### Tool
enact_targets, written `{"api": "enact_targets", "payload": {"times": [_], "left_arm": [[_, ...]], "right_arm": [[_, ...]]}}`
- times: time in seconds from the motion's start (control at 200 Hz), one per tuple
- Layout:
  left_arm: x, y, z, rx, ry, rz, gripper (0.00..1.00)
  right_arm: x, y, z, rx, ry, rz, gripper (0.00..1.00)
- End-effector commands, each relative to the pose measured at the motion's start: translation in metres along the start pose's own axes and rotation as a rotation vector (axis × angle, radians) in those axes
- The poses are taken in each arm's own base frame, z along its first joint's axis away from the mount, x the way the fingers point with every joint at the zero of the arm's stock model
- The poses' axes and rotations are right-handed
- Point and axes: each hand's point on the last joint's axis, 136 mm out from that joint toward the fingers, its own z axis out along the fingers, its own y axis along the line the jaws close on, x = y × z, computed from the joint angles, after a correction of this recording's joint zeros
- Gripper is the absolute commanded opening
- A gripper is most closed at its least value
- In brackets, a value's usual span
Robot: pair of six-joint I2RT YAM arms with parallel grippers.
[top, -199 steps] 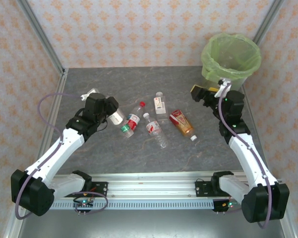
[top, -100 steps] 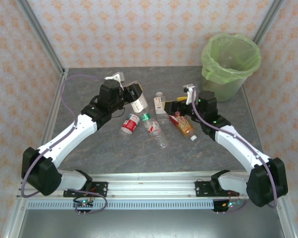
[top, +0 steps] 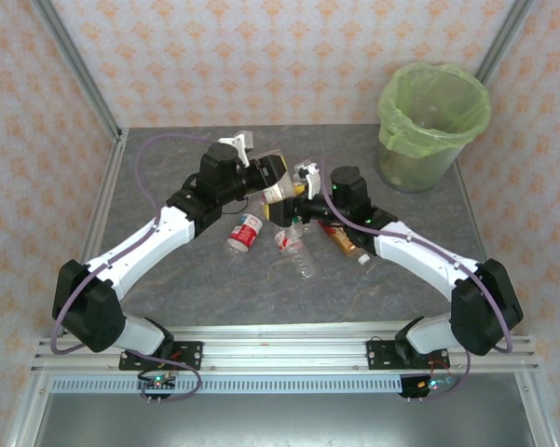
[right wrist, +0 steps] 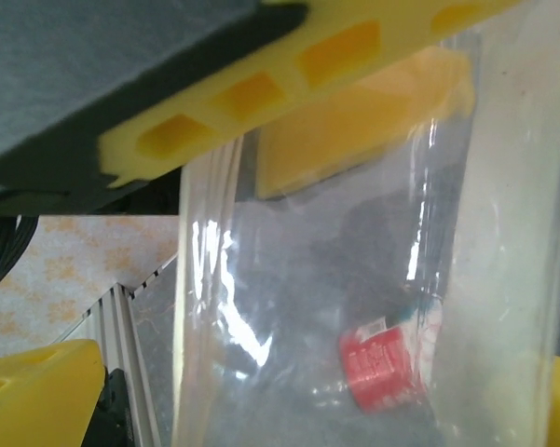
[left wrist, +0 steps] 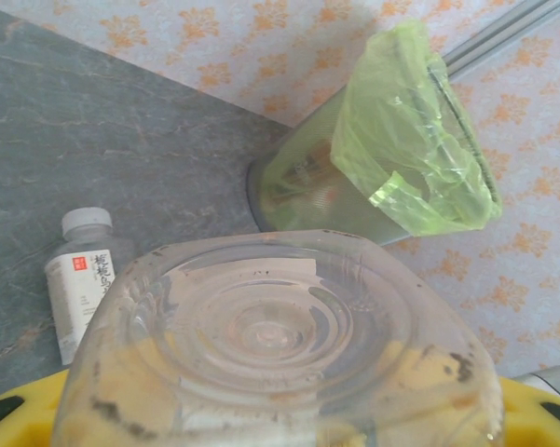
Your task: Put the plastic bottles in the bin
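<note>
While the left gripper point(top: 278, 175) is clamped on a clear bottle point(top: 274, 190) above mid-table point(top: 196, 298), the right gripper point(top: 296, 194) sits right against it; in the right wrist view the bottle point(right wrist: 354, 279) stands between the right's spread yellow fingers point(right wrist: 37, 391), with a gap showing on one side, so not gripping; the left wrist view looks at the bottle's base point(left wrist: 280, 345) end-on; the bin point(top: 419, 149) is at the far right corner, well apart; lying below the grippers are a red-labelled bottle point(top: 245, 233), a second clear one point(top: 295, 251) and a brown-orange bottle point(top: 345, 240); a white-capped bottle point(left wrist: 82, 279) lies at mid-table.
</note>
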Motion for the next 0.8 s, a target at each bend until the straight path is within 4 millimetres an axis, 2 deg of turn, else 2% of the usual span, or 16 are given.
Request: {"api": "enact_targets", "payload": {"times": [0.0,0.245,0.45,0.54,0.58,0.656,0.716,0.796], "left_arm": [[-0.010,-0.026,-0.004,0.084,-0.026,0.028,0.42],[-0.005,-0.025,0.000,0.094,-0.004,0.023,0.42],[-0.003,-0.022,0.002,0.075,0.006,0.022,0.42],[-0.003,-0.021,0.003,0.070,0.008,0.022,0.42],[-0.003,-0.020,0.002,0.066,0.005,0.023,0.43],[-0.002,-0.018,0.002,0.055,0.007,0.022,0.43],[-0.002,-0.016,0.002,0.043,0.008,0.020,0.48],[-0.003,-0.014,0.001,0.040,0.005,0.012,0.64]], "right_arm": [[-0.028,0.000,-0.001,0.029,-0.098,-0.027,0.95],[-0.029,-0.001,0.002,0.022,-0.117,0.005,0.80],[-0.028,-0.006,0.003,0.040,-0.115,0.030,0.57],[-0.026,-0.010,0.003,0.060,-0.112,0.034,0.54],[-0.025,-0.011,0.001,0.070,-0.117,0.031,0.49],[-0.026,-0.012,-0.002,0.083,-0.128,0.024,0.29],[-0.026,-0.012,-0.003,0.086,-0.130,0.018,0.19],[-0.025,-0.012,-0.004,0.091,-0.131,0.010,0.12]]}}
